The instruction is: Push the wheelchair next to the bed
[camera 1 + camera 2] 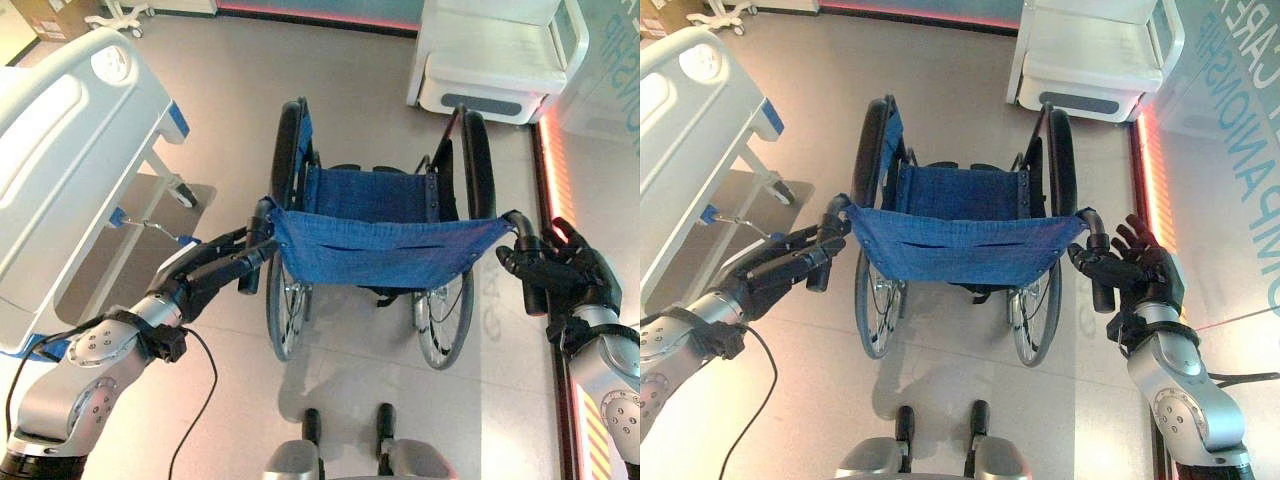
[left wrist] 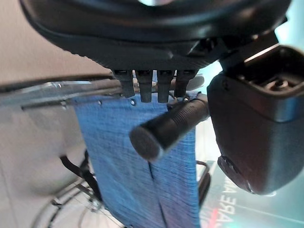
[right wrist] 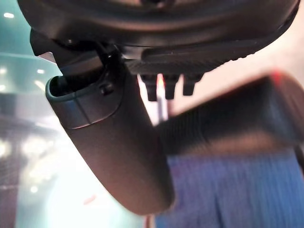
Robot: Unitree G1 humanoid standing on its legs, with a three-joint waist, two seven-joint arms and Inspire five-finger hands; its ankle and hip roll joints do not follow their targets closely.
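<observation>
Left eye view: wheelchair (image 1: 380,240) straight ahead between the two hands, blue sling backrest (image 1: 385,250) nearest, blue seat (image 1: 370,195) and large black wheels beyond. Left hand (image 1: 215,265) stretched toward the left push handle (image 1: 255,250), fingers long and straight alongside it. Right hand (image 1: 565,270) against the right push handle (image 1: 528,270), fingers spread and extended, not wrapped. Hospital bed (image 1: 70,150) outward of the left hand, white footboard close by, well apart from the chair's left wheel. White cabinet (image 1: 500,55) far ahead of the right hand, past the chair. Grey floor (image 1: 340,370) all round.

Right eye view: same scene, but with the right hand's (image 1: 1140,265) palm turned to the handle and fingers fanned upward more plainly shown; white wheeled stand (image 1: 720,12) at the far corner past the bed.

Left wrist view: seen close, black ribbed grip (image 2: 166,126) lying between the thumb (image 2: 256,128) and the fingertips (image 2: 147,85); fingers straight above it, not closed round; blue cloth just behind, a wheel below.

Right wrist view: thumb (image 3: 114,142) hanging beside the dark blurred handle (image 3: 223,123), fingertips (image 3: 166,85) straight past it, blue cloth under; grip unclenched, nothing clasped.
</observation>
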